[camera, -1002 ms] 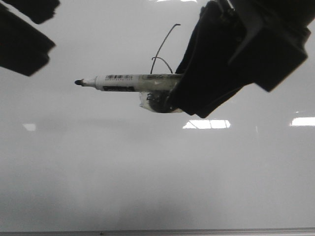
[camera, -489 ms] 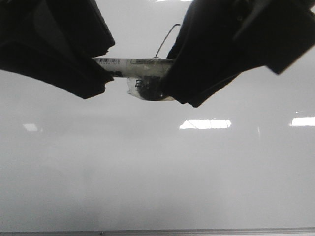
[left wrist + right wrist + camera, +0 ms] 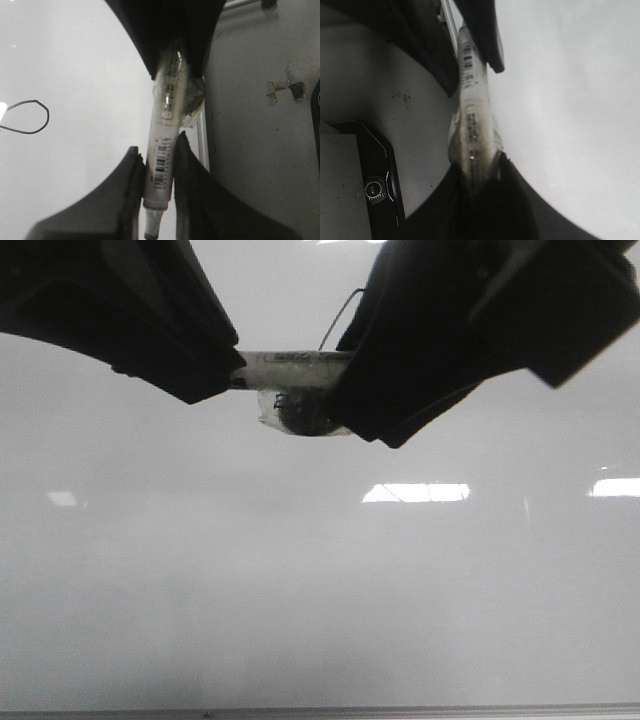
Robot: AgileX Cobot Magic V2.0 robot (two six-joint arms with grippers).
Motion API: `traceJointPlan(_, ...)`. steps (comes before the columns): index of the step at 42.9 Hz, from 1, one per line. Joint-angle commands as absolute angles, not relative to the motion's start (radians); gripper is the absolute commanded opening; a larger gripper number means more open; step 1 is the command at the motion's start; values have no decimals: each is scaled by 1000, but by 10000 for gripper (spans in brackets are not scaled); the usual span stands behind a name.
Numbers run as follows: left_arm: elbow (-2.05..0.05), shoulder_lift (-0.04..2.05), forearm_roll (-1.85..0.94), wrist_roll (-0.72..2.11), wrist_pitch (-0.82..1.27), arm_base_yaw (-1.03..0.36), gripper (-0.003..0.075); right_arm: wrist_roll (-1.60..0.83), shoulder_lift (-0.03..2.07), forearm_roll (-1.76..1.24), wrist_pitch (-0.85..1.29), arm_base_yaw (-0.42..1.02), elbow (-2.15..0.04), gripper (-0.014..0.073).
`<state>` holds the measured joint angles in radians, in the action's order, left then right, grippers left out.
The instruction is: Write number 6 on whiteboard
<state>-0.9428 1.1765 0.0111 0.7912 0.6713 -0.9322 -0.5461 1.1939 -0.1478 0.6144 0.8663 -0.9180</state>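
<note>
The whiteboard [image 3: 320, 590] fills the front view, glossy and grey-white. The thin stem of the number 6 [image 3: 340, 315] shows between the two arms, and its oval loop [image 3: 25, 117] shows in the left wrist view. A white marker [image 3: 290, 360] lies level above the board, held at both ends. My right gripper [image 3: 340, 390] is shut on the marker's [image 3: 472, 115] taped rear end. My left gripper [image 3: 159, 160] has its fingers closed on the marker's [image 3: 165, 150] barcode end. The dark tip pokes out behind them. The rest of the 6 is hidden by the arms.
The board's metal frame edge [image 3: 320, 712] runs along the bottom of the front view. Beside the board lies a grey table [image 3: 260, 150] with tape marks [image 3: 285, 90]. A black device [image 3: 375, 190] sits there too. Bright light reflections [image 3: 415, 492] lie on the board.
My left gripper came in from the upper left and closed round the marker's tip end. The right gripper and marker rose slightly and shifted left, covering more of the 6.
</note>
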Motion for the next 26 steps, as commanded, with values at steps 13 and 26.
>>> traceJointPlan(13,-978,1158,-6,774,600,-938,-20,-549,1166,-162,470,866,-946,111)
traceJointPlan(26,-978,1158,0,774,594,-938,-20,-549,1166,-162,437,865,-946,488)
